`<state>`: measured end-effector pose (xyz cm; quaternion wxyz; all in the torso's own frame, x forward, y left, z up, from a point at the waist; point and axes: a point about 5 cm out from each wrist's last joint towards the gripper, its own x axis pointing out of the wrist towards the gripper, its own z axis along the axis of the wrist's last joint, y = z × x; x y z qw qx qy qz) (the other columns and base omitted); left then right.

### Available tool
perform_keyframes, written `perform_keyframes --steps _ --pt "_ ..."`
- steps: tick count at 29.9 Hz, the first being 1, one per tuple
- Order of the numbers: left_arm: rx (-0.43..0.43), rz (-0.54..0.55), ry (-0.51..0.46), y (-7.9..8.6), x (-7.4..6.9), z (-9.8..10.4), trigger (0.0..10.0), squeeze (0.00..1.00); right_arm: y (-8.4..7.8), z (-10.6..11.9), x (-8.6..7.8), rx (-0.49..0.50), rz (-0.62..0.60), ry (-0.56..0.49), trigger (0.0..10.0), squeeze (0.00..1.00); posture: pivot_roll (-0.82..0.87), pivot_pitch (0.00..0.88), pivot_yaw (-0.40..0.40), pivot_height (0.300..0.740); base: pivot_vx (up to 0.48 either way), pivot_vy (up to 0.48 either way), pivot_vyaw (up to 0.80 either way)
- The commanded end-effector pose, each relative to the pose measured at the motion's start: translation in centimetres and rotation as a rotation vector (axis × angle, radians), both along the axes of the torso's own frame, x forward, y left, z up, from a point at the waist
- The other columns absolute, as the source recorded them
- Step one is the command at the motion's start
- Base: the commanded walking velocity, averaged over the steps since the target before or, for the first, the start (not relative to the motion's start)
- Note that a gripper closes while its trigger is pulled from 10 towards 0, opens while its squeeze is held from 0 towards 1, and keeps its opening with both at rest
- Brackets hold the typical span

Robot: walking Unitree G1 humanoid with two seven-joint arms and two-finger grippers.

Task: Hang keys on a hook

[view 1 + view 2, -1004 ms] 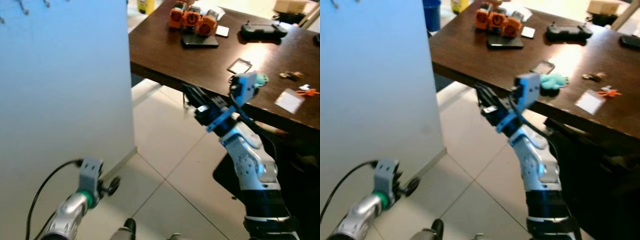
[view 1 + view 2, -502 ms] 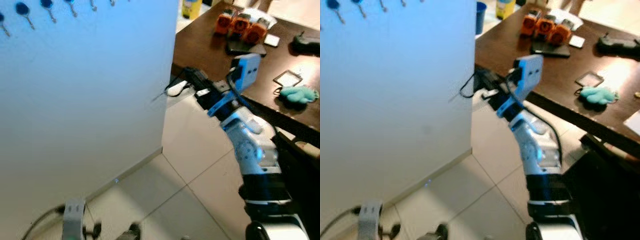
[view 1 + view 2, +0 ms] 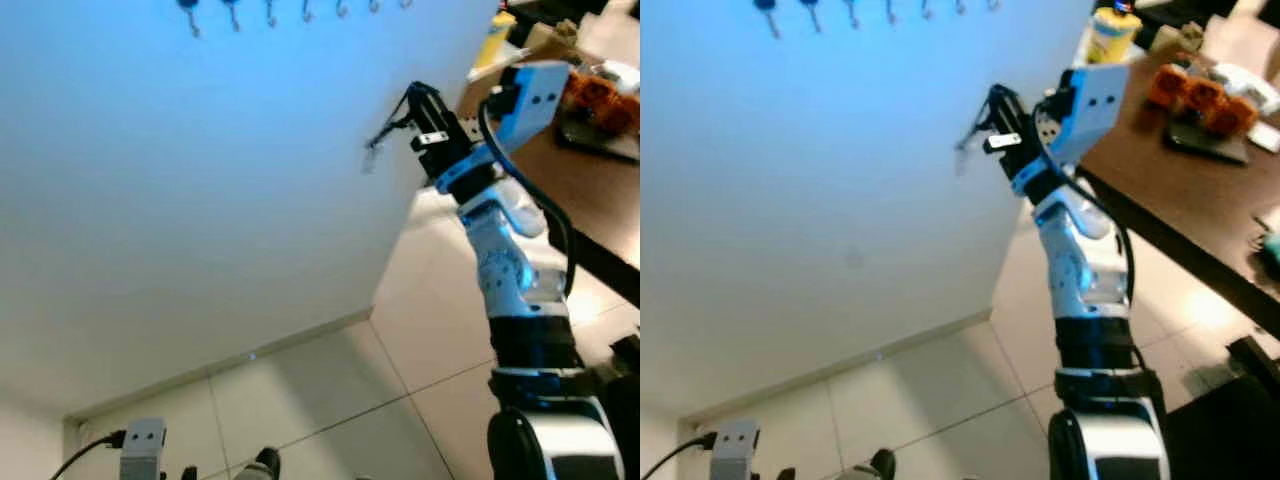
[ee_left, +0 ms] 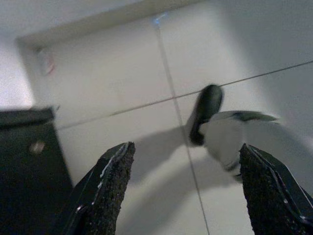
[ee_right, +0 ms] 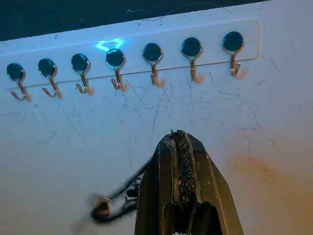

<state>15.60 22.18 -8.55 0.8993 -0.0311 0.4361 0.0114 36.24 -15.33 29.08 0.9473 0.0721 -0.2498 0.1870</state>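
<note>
Raised from table height, right gripper (image 5: 178, 161) now faces the white wall (image 3: 180, 200) below the hook row (image 5: 132, 58), fingers clenched on the keys (image 5: 115, 205). Keys hang blurred beside the fingers, long axis slanting away from the hooks. Left gripper (image 4: 186, 191) hangs released above the floor (image 4: 146, 73).

The robot's right silver arm (image 3: 505, 270) reaches up and forward, bent at the elbow. At its tip the right gripper of two long black fingers (image 3: 418, 103) is pressed tight together, with a small dark bunch dangling beside it (image 5: 110, 204). The left silver arm hangs low by the robot's side, and its left gripper of two long black fingers (image 4: 186, 196) points down with the two fingers (image 4: 105, 188) spread wide apart.
</note>
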Motion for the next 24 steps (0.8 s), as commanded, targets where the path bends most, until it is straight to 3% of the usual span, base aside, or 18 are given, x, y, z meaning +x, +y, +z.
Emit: perform_keyframes --steps 1,12,17,21,24 --pt "-0.003 0.002 0.042 -0.1 -1.1 -0.5 10.0 0.00 -0.6 0.0 0.1 0.005 -0.030 -0.004 10.0 0.00 0.00 0.067 0.035 0.740 0.000 0.000 0.74" --pt "-0.027 -0.020 0.067 -0.4 -2.1 -0.9 10.0 0.00 -3.1 1.4 -0.2 0.045 -0.176 -0.070 10.0 0.00 0.00 0.072 0.035 0.740 0.000 0.000 0.73" --pt "-0.033 -0.034 0.082 -0.5 -2.4 -1.0 10.0 0.00 -3.5 1.3 -0.1 0.045 -0.213 -0.071 10.0 0.00 -0.01 0.073 0.036 0.740 0.000 0.000 0.70" --pt "-0.045 -0.045 0.111 -0.7 -2.9 -1.3 10.0 0.00 -3.2 0.9 -0.2 0.050 -0.195 -0.062 10.0 0.00 -0.01 0.073 0.036 0.740 0.000 -0.425 0.00" --pt "-0.048 -0.047 0.114 -0.7 -2.9 -1.3 10.0 0.00 -3.1 0.8 -0.1 0.049 -0.195 -0.060 10.0 0.00 -0.01 0.075 0.036 0.740 0.000 0.000 0.00"
